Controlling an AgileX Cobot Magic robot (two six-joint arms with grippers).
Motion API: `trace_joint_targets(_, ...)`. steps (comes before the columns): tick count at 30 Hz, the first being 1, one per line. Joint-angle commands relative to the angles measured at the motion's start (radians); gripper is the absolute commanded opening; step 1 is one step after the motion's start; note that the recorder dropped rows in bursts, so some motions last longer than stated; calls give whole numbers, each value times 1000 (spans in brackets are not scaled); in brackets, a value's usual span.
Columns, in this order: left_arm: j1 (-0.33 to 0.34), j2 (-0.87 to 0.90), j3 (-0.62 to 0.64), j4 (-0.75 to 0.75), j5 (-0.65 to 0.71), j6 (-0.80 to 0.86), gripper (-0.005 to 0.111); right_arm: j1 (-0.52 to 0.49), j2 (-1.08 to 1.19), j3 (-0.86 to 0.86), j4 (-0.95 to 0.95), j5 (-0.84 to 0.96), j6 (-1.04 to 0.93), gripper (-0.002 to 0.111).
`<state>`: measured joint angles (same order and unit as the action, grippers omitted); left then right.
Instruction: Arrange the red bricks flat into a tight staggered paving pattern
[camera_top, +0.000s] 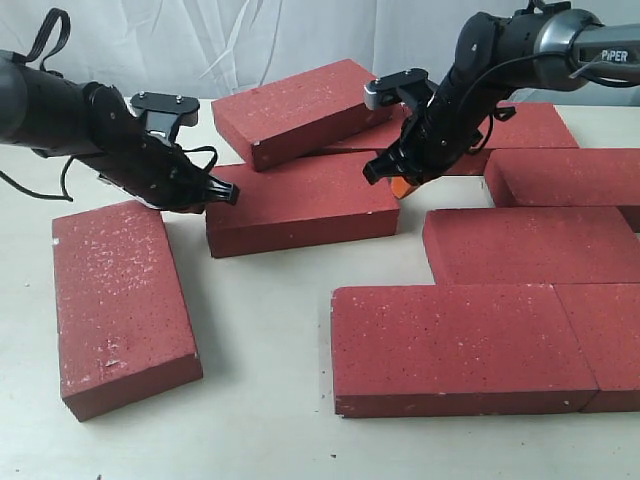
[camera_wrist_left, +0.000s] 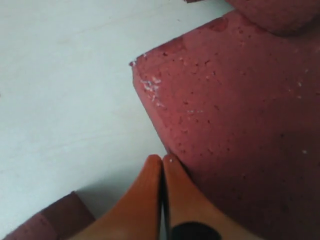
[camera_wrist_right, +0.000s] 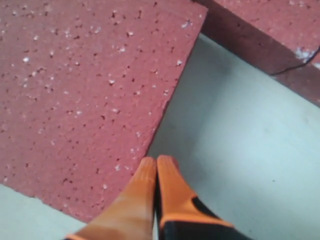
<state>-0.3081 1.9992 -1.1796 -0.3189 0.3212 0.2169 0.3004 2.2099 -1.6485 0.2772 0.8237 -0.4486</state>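
We see the red bricks spread over the white worktop (camera_top: 250, 400), some paved and some loose. Along its right side four lie flat in a staggered set. A front brick (camera_top: 455, 345) has a front-right brick (camera_top: 605, 335) tight against its end. A second-row brick (camera_top: 530, 245) lies tight behind them, and a third-row brick (camera_top: 570, 175) lies behind that, running out of the picture. A back brick (camera_top: 535, 125) lies near the far edge, partly behind the right arm.

Near the middle of the worktop a middle brick (camera_top: 300, 205) lies flat. Just behind it a tilted brick (camera_top: 295, 105) rests with one side raised, and we cannot tell what props it. Toward the left edge a loose brick (camera_top: 120, 300) lies flat, turned lengthwise toward the front edge and well apart from the paved set.

The left gripper (camera_top: 222, 192) has its orange fingers (camera_wrist_left: 145, 195) pressed together with nothing between them. In the left wrist view the tips sit at the middle brick's edge, some way from the corner. The right gripper (camera_top: 398, 182) also has its fingers (camera_wrist_right: 137, 200) together and holds nothing. Its tips are low at the opposite end of the middle brick, right at the edge where brick meets bare worktop
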Motion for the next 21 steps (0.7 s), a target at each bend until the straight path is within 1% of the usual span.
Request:
trace_joint_targets(1, -13, 3, -9, -23, -30, 3, 0, -21, -4, -3, 11, 37, -1, -1)
trace_joint_targets(8, -13, 5, -9, -40, -65, 3, 0, -79, -10, -3, 49, 40, -1, -1)
trace_joint_targets(12, -15, 5, -9, -59, -91, 3, 0, -89, -20, -3, 49, 52, -1, -1)
trace_joint_targets(14, -15, 5, -9, -38, -88, 3, 0, -89, -27, -3, 49, 60, -1, -1)
trace_joint_targets(17, -9, 1, -9, 12, -42, 3, 0, -89, -30, -3, 54, 60, -6, -1)
trace_joint_targets(21, 10, -11, -9, 32, 36, 3, 0, -89, -16, -3, 51, 17, -11, -1)
